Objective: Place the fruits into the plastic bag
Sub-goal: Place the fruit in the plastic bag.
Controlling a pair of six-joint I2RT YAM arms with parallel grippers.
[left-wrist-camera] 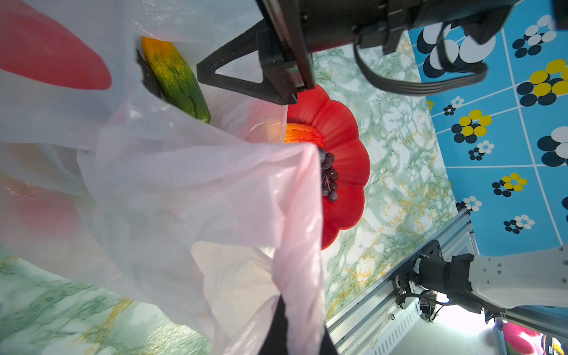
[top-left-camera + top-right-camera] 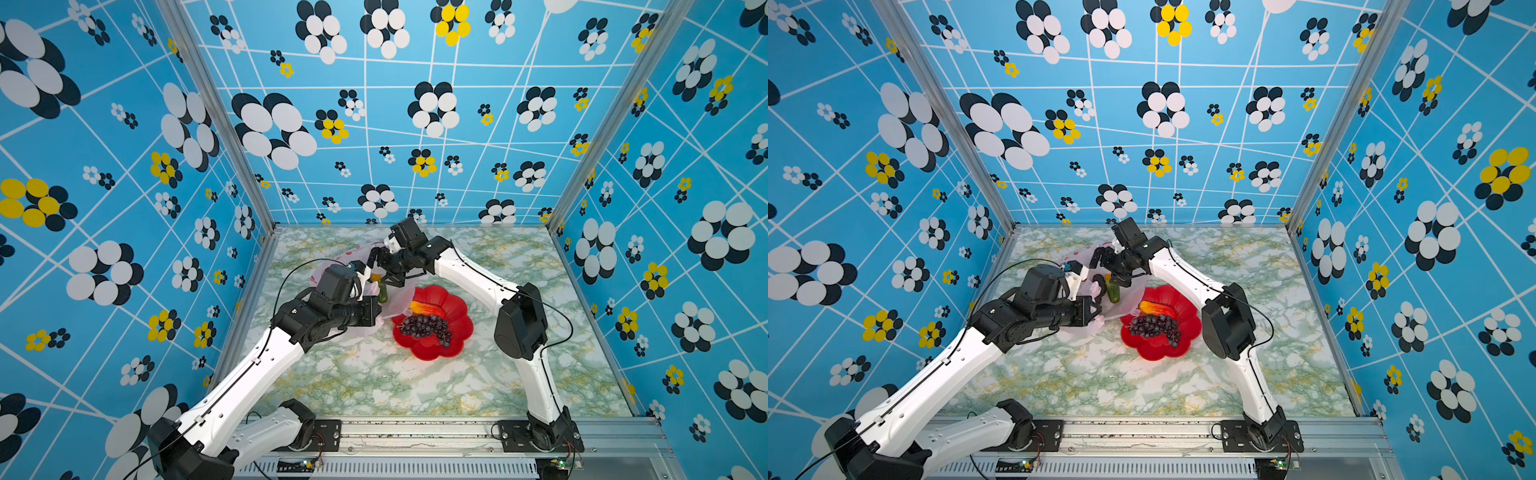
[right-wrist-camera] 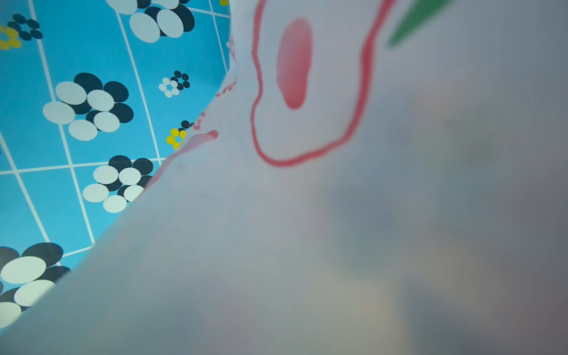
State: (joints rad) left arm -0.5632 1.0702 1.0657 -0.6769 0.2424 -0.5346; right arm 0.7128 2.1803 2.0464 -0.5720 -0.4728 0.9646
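The plastic bag point(image 2: 401, 302) lies on the marbled surface point(image 2: 374, 382) at about 10 o'clock from the red flower-shaped dish point(image 2: 459, 336), and its pale film drapes over the dish's rim on that side. The left claw point(image 2: 376, 313) is clamped together on the bag's rim at the mouth's 6 o'clock side; in the left wrist view the pink film point(image 1: 199, 199) is bunched around its dark finger. The right claw point(image 2: 382, 270) hangs over the bag's mouth at its 12 o'clock side with its jaws apart and nothing between them.

Inside the mouth lies a green fruit with a yellow-orange end point(image 1: 175, 76), with a blackish avocado-like fruit point(image 1: 150, 80) just beside it, mostly hidden by film. In the dish a red-orange mango point(image 2: 424, 309) sits toward 11 o'clock, partly under the bag's edge, and the dark purple grape bunch point(image 2: 426, 326) lies across the middle, touching it. The right wrist view is filled by blurred bag film with red print.
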